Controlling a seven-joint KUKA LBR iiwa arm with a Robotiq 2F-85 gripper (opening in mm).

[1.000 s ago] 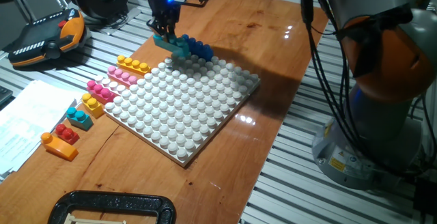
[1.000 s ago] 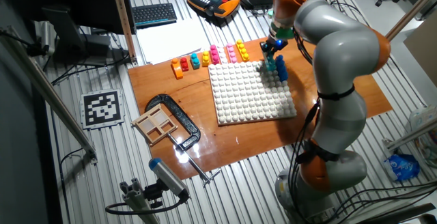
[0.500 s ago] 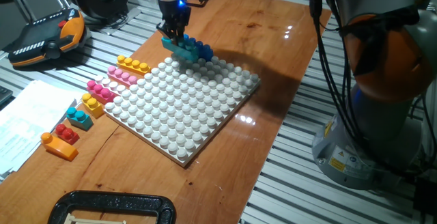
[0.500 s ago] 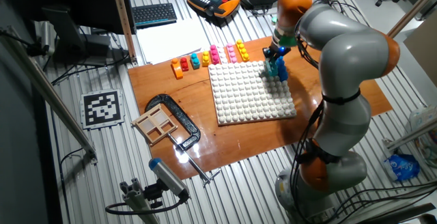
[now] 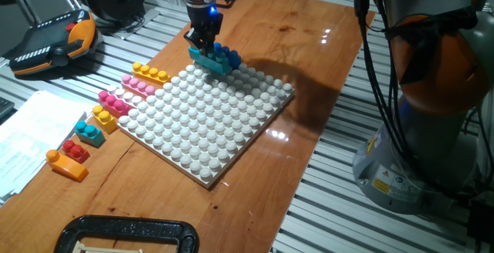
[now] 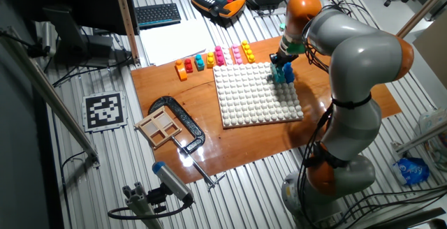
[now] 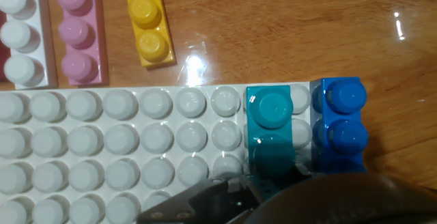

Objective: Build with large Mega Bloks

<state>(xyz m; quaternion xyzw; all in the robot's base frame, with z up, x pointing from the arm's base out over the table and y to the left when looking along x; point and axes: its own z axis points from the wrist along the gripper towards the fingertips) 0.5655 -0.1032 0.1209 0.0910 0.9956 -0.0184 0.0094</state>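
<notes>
Step in hand looks like seating a brick: the hand (image 5: 205,40) is down at the far edge of the white baseplate (image 5: 208,129), clenched on the teal brick (image 7: 271,130), which sits over the plate's edge studs just beside the blue brick (image 7: 340,121), one stud column apart in the hand view. Can't tell from these views whether the teal brick is fully pressed home or a bit tilted. Next move prob calls for a straight push down w/ studs lined up, then opening the fingers and lifting clear w/o dragging the brick or knocking the blue one. Spare bricks wait on the table (image 5: 309,68) beside the plate: yellow brick (image 5: 150,72), pink brick (image 5: 139,86), more in red, teal, orange further along. Containers: only a small wooden compartment tray (image 6: 159,127) near the clamp; contents too small to tell.
</notes>
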